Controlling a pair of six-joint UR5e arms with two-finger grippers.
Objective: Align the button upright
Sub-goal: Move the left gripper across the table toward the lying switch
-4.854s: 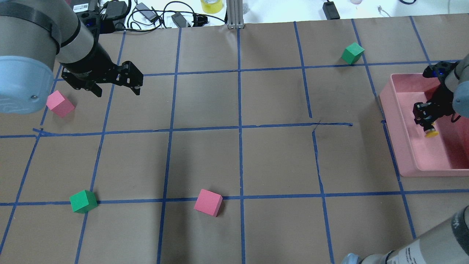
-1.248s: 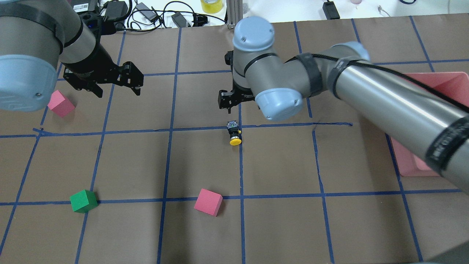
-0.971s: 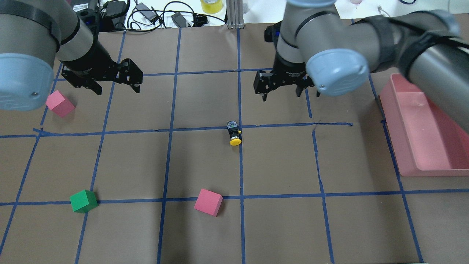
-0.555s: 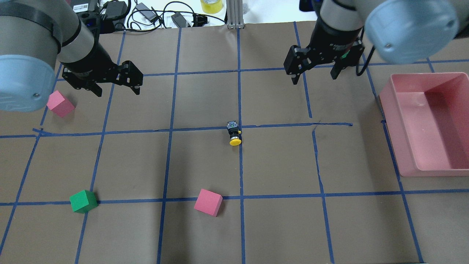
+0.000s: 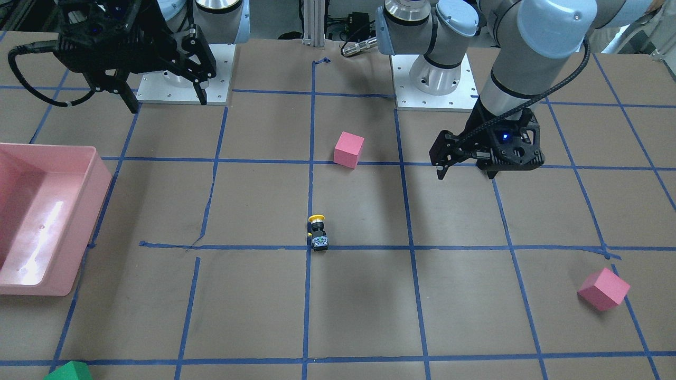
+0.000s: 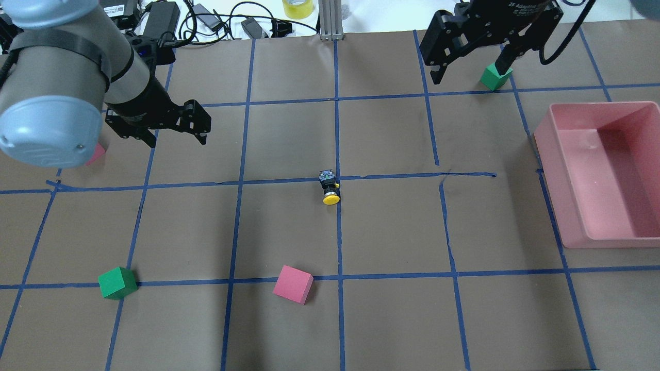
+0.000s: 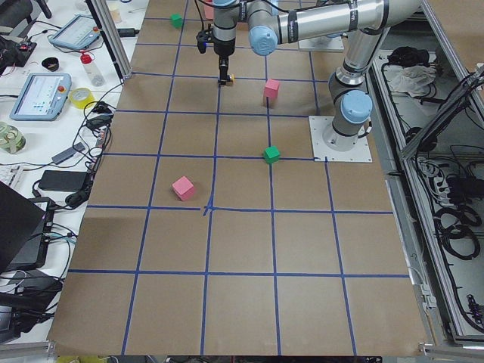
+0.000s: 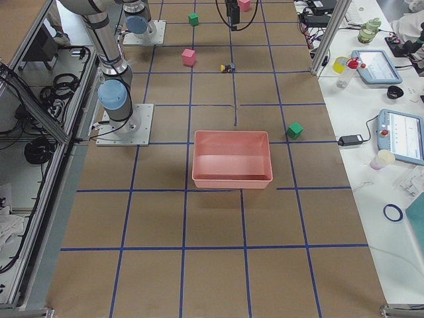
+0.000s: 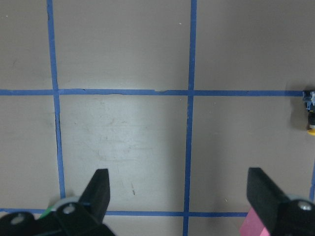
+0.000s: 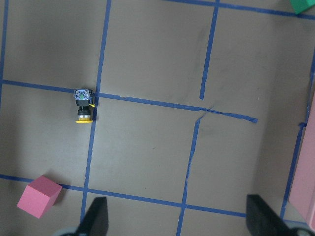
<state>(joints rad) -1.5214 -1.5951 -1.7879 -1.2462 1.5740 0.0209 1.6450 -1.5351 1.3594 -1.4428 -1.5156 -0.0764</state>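
The button (image 6: pixel 329 188) lies on its side at the table's centre, on a blue tape crossing, with its yellow cap toward the robot and its base block away. It also shows in the front view (image 5: pixel 317 232), the right wrist view (image 10: pixel 83 110) and at the left wrist view's right edge (image 9: pixel 310 115). My left gripper (image 6: pixel 178 140) is open and empty, well to the button's left. My right gripper (image 6: pixel 469 72) is open and empty, raised at the far right, away from the button.
A pink bin (image 6: pixel 551 180) stands at the right edge. A pink cube (image 6: pixel 293 284) and a green cube (image 6: pixel 117 282) sit near the front. Another green cube (image 6: pixel 495 77) sits under the right gripper. A second pink cube (image 6: pixel 95 153) is mostly hidden by the left arm.
The right gripper brought the button from the bin to the table's centre, let go, and withdrew to the far right. The left gripper lowered slightly. The button has stayed still.
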